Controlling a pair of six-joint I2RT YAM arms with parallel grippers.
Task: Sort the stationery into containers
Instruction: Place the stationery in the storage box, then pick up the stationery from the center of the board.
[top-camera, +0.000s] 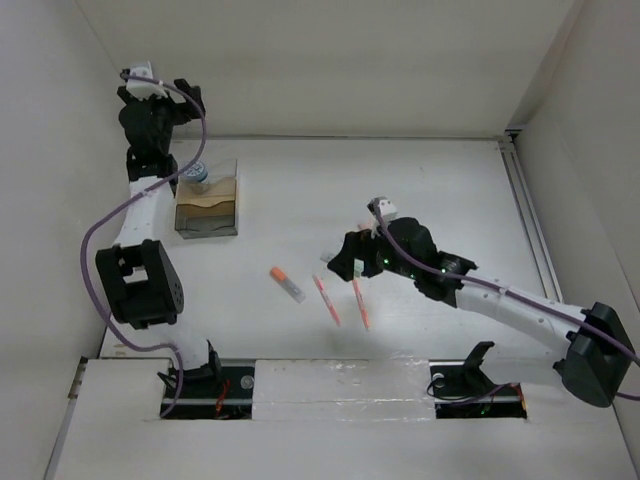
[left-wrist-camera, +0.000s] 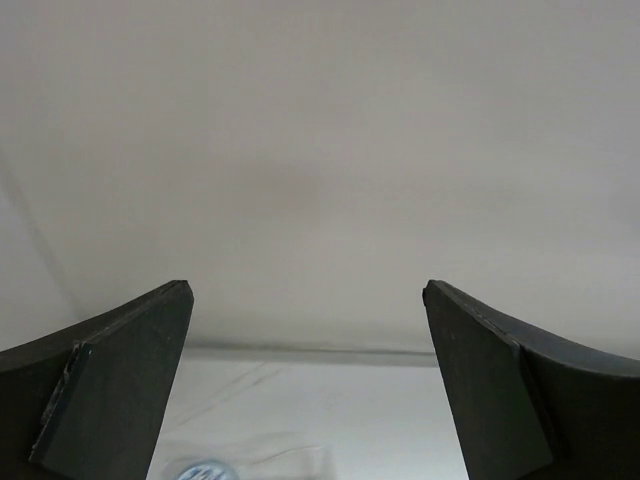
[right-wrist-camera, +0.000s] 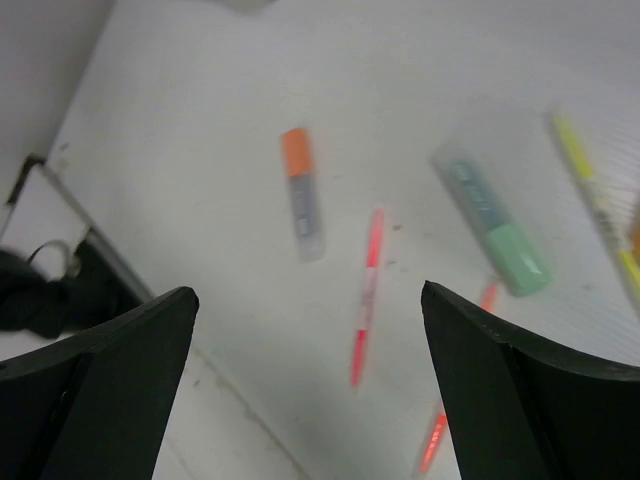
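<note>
My right gripper (top-camera: 335, 262) is open and empty, hovering above loose stationery on the white table. In the right wrist view, between and beyond its fingers (right-wrist-camera: 307, 290), lie an orange-capped highlighter (right-wrist-camera: 302, 193), a pink-red pen (right-wrist-camera: 366, 295), a light green highlighter (right-wrist-camera: 492, 226), a pale yellow pen (right-wrist-camera: 590, 190) and another red-orange pen (right-wrist-camera: 440, 430). The top view shows the highlighter (top-camera: 287, 283) and two pens (top-camera: 327, 299) (top-camera: 360, 303). The wooden organiser tray (top-camera: 207, 205) stands at the back left with a blue-and-white cylinder (top-camera: 200, 175) at its far end. My left gripper (top-camera: 180, 100) is raised above it, open and empty (left-wrist-camera: 307, 285).
White walls close in the table at the back and both sides. A metal rail (top-camera: 528, 215) runs along the right edge. The cylinder's top just shows at the bottom of the left wrist view (left-wrist-camera: 205, 470).
</note>
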